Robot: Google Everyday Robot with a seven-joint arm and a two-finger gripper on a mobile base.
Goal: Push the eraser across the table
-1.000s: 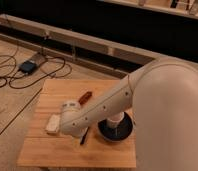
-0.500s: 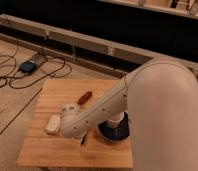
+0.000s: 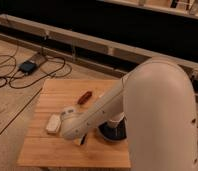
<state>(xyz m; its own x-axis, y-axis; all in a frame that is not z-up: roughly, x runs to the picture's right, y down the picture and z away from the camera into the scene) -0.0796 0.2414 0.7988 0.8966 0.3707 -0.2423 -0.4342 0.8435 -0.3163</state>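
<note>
The light-wood slatted table (image 3: 52, 150) fills the lower left of the camera view. My white arm reaches across it from the right. Its end, with the gripper (image 3: 74, 131), sits low over the table's left-middle, just right of the pale beige block (image 3: 53, 123). A small dark sliver (image 3: 83, 141) pokes out from under the arm's end at the near side; it may be the black eraser, but most of it is hidden. The arm covers the gripper's tips.
A small red-brown item (image 3: 84, 97) lies on the far half of the table. A dark round dish (image 3: 112, 133) with a white cup in it shows partly behind my arm. Cables and a dark box (image 3: 28, 66) lie on the floor at the left.
My arm has swung further over the table and now covers more of its right side. The beige block and the red-brown item have not moved.
</note>
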